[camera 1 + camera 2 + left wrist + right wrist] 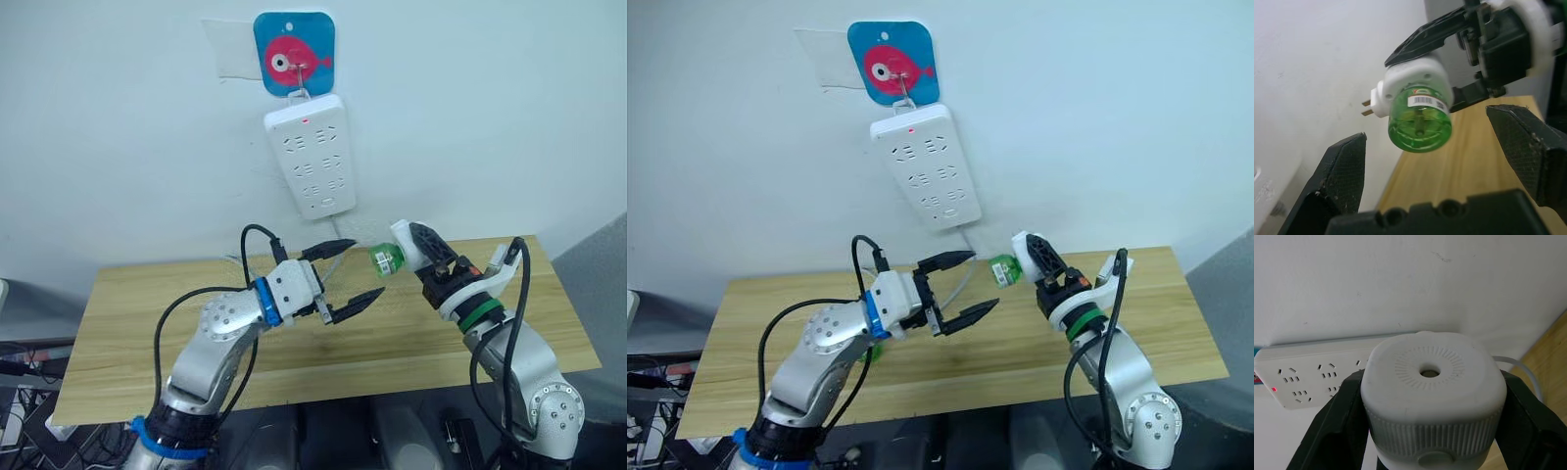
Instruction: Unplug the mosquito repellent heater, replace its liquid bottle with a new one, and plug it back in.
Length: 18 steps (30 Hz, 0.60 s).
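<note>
My right gripper (409, 245) is shut on the mosquito repellent heater (1432, 396), a white rounded unit with a round top vent, held in the air above the wooden table (137, 333). Its green liquid bottle (387, 258) is still screwed in and points toward my left gripper (345, 276). The heater's two plug prongs (1367, 107) are bare, away from the wall. My left gripper is open, its fingers (1342, 171) spread either side of the bottle (1420, 125) without touching it.
A long white power strip (310, 154) with a red light hangs on the wall from a blue fish hook (294, 51), its cable dropping onto the table. Table edges lie near my arms, and the wall stands close behind.
</note>
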Motion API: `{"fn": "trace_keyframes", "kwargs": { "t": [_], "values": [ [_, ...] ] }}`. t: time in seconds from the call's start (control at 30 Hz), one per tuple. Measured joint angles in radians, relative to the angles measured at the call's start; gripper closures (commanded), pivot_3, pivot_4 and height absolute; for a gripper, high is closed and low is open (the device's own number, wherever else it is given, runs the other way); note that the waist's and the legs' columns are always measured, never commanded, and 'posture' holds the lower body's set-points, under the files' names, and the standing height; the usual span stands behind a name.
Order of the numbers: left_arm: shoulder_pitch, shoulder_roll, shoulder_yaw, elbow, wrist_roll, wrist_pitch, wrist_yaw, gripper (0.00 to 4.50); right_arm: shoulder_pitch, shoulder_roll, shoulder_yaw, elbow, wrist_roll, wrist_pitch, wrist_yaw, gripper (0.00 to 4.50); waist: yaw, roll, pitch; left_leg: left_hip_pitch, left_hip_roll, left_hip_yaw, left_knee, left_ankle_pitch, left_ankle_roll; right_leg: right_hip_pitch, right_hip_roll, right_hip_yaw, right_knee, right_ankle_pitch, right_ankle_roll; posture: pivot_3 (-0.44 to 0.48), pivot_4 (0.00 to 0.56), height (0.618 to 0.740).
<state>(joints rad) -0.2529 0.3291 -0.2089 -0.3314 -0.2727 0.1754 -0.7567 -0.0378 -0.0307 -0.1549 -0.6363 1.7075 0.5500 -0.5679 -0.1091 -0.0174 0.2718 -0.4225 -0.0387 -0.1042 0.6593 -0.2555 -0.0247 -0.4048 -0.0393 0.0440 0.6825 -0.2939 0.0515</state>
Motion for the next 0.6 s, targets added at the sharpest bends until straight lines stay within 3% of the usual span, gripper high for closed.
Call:
{"fn": "trace_keyframes", "kwargs": {
  "t": [0.6],
  "values": [
    [-0.055, -0.079, -0.061, 0.108, 0.059, -0.074, 0.023, 0.02, 0.011, -0.073, 0.109, -0.031, -0.026, -0.107, 0.000, 1.53, -0.004, 0.000, 0.000, 0.000, 0.000, 0.001, 0.001, 0.000, 0.000, 0.000, 0.000, 0.000, 0.001, 0.000, 0.000, -0.185, 0.278, 0.740]
  ]
}}
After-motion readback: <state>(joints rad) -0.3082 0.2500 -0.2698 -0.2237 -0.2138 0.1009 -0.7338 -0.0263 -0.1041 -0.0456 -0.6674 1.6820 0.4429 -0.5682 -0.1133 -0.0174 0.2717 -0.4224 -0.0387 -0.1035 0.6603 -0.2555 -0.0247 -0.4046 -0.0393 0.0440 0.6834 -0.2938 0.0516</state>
